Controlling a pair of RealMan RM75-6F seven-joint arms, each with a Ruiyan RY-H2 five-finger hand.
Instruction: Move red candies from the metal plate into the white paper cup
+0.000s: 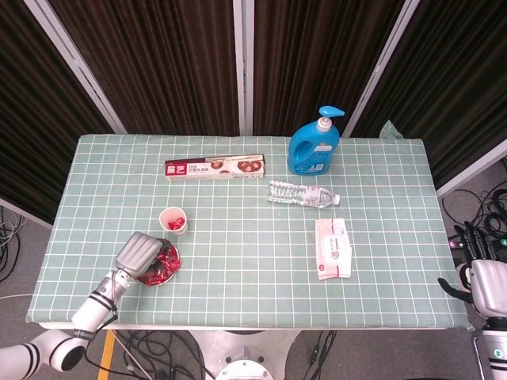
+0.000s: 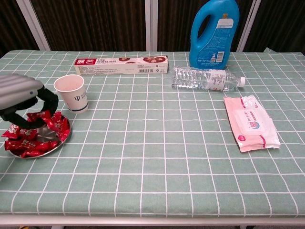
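The metal plate [image 2: 61,140] lies near the table's front left corner, heaped with red wrapped candies [image 2: 28,145]. In the head view my left hand [image 1: 136,253] covers most of the plate [image 1: 169,267]. The chest view shows that left hand [image 2: 24,95] raised just above the heap, fingers curled down around a red candy [image 2: 34,119]. The white paper cup [image 2: 72,93] stands upright just behind and right of the plate, and from above the cup [image 1: 173,220] has red candies inside. My right hand [image 1: 485,277] hangs off the table's right front corner, fingers apart, holding nothing.
A long baking-paper box [image 1: 214,167] lies at the back. A blue pump bottle [image 1: 314,146] stands behind a clear water bottle [image 1: 303,194] lying on its side. A pink wet-wipe pack [image 1: 333,248] is at centre right.
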